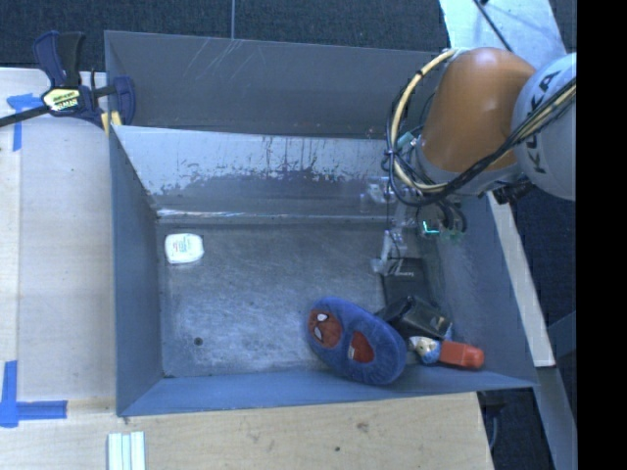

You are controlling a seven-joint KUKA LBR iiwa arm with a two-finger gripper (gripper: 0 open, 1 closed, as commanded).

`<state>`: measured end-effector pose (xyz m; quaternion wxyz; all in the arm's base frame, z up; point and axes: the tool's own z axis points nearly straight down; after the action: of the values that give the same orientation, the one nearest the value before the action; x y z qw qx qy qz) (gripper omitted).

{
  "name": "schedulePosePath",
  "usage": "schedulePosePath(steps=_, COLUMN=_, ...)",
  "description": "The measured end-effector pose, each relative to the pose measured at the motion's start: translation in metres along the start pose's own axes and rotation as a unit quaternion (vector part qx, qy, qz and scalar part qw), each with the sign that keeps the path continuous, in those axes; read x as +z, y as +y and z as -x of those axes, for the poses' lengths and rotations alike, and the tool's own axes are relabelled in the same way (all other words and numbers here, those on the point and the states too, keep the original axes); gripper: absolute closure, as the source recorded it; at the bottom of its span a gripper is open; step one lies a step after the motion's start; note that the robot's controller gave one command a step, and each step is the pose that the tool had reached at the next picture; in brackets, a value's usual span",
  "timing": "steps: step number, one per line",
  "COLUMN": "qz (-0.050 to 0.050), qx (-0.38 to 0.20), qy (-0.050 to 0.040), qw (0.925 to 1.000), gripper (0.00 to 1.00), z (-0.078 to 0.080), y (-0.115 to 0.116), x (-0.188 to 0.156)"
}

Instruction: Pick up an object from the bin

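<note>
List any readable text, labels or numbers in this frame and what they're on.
No text here can be read in full.
white arm casing: dark lettering, crossed by cables, not legible.
small white thing on the left of the bin floor: faint grey marks, too blurred to read.
blue slipper by the near wall: red face pictures, no words.

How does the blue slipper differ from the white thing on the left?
The slipper is blue with red patches; the white thing is pale. The slipper is far larger than the white thing. The slipper lies beside other things; the white thing lies alone. Both rest in the bin.
</note>
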<state>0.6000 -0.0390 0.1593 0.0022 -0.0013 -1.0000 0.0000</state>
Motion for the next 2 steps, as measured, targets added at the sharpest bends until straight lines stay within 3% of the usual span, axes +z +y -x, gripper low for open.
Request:
schedulePosePath(steps=1, qz=-0.001, qx=0.054, qy=-0.0003, qw=0.9985, gripper=0.0, z=-0.012, y=-0.063, x=0.094)
schedulePosePath(steps=2, qz=0.004, qx=-0.053, qy=-0.0123, qw=0.9985, gripper=0.0, z=-0.069, y=-0.102, x=0.085)
